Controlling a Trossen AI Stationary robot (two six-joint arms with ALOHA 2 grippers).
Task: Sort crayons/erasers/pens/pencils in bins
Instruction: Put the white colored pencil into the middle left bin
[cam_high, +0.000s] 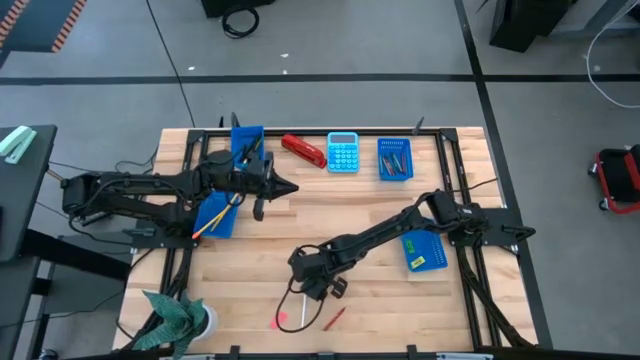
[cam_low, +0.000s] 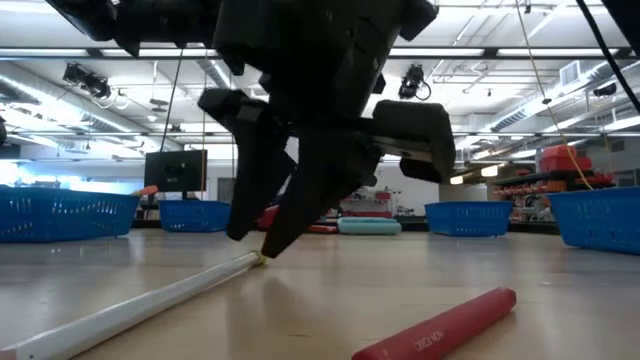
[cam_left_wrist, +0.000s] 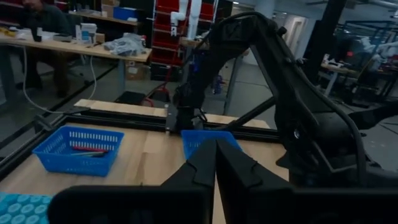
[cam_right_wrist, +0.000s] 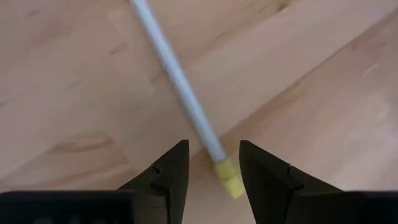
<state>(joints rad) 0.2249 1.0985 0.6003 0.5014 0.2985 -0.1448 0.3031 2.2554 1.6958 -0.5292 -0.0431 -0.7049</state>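
Near the table's front edge, the right gripper (cam_right_wrist: 211, 168) points down, fingers spread astride the white pencil (cam_right_wrist: 177, 87).

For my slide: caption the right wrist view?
Right tool open astride the white pencil near its yellow tip, on the wooden table.

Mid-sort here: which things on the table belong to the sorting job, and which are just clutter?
Job items:
white pencil between the open right gripper fingers
red crayon
blue bins

Clutter:
red stapler
light-blue calculator
plant
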